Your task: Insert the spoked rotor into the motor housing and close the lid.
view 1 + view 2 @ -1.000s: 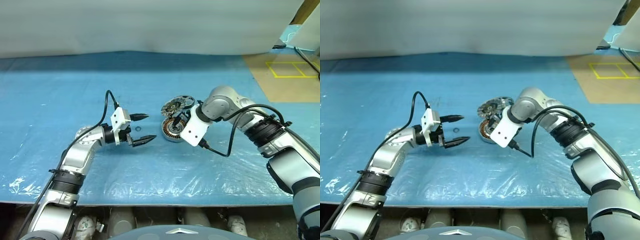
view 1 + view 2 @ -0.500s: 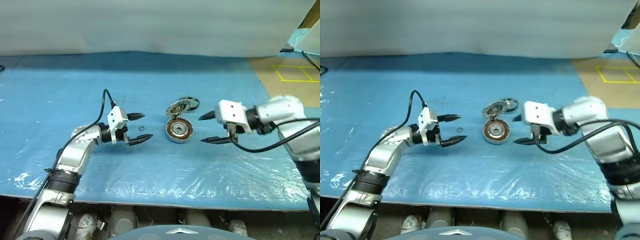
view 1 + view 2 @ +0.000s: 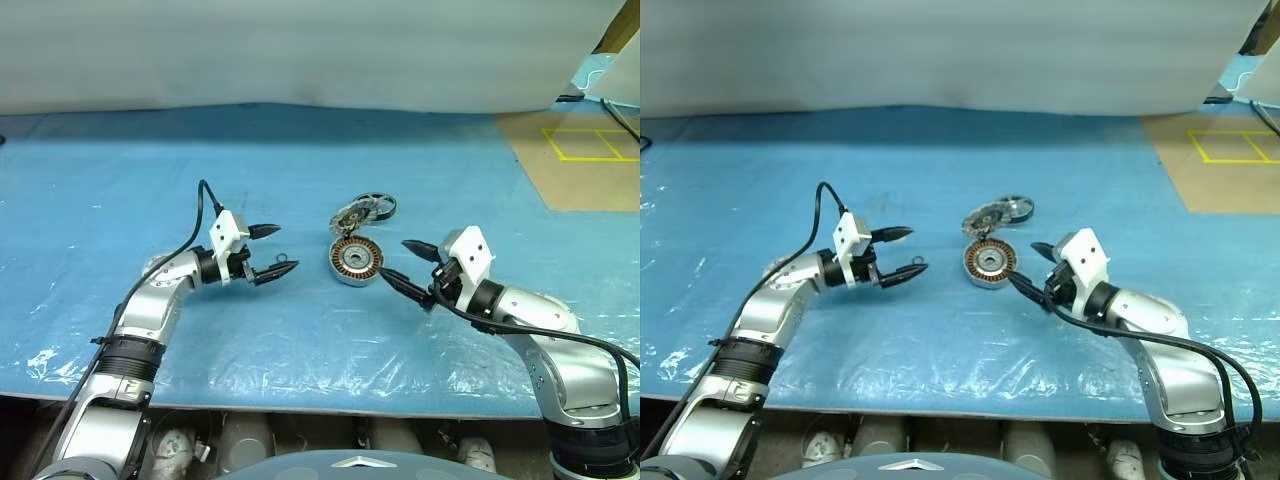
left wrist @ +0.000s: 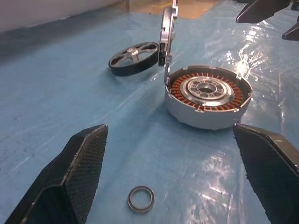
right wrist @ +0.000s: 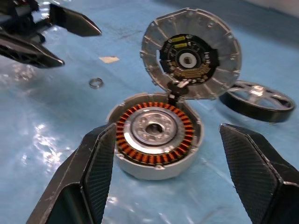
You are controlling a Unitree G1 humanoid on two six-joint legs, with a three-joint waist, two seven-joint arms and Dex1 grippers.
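We see counter [image 3: 120,160] covered in blue plastic sheet [image 3: 300,340], wrinkled, glare near front edge. Pale white-grey backdrop [image 3: 300,50] along far side. Brown floor patch [image 3: 580,150] far right, yellow tape lines [image 3: 590,140] on it.

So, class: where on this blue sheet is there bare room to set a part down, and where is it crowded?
Bare: the blue sheet behind the left gripper, and its near strip between both arms. Crowded: the middle, where the motor housing, its raised lid and the spoked rotor cluster beside the right gripper, and the small ring lies at the left gripper's fingertips.
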